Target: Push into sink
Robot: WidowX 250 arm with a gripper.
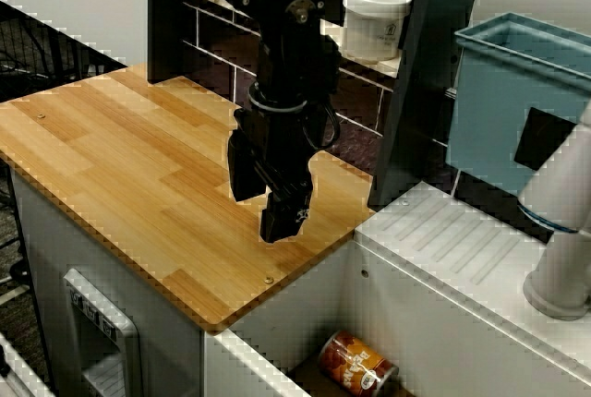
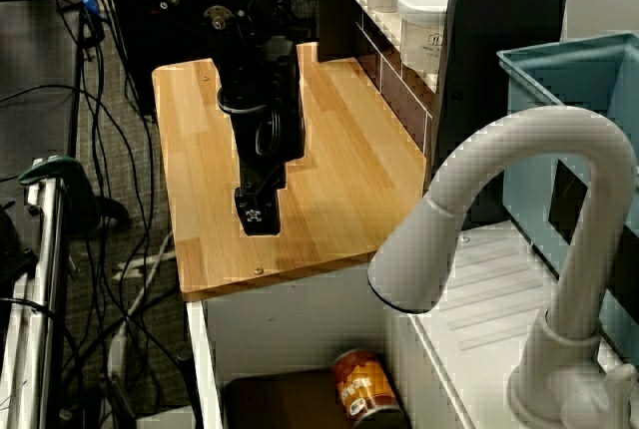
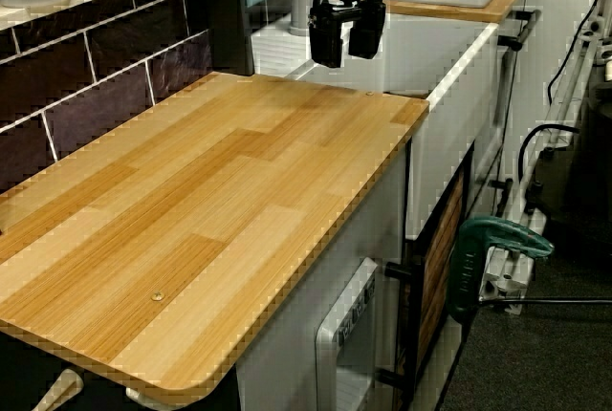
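— Can (image 1: 357, 366) is seen lying on its side on the brown floor of the sink (image 2: 205, 369), below the wooden counter (image 1: 138, 166) edge.

— And the gripper (image 3: 346, 36)?

— It is held above the counter near that edge, jaws spread, nothing between them. The push seems finished; if any more is needed, the fingers should be kept low and moved slowly toward the basin.
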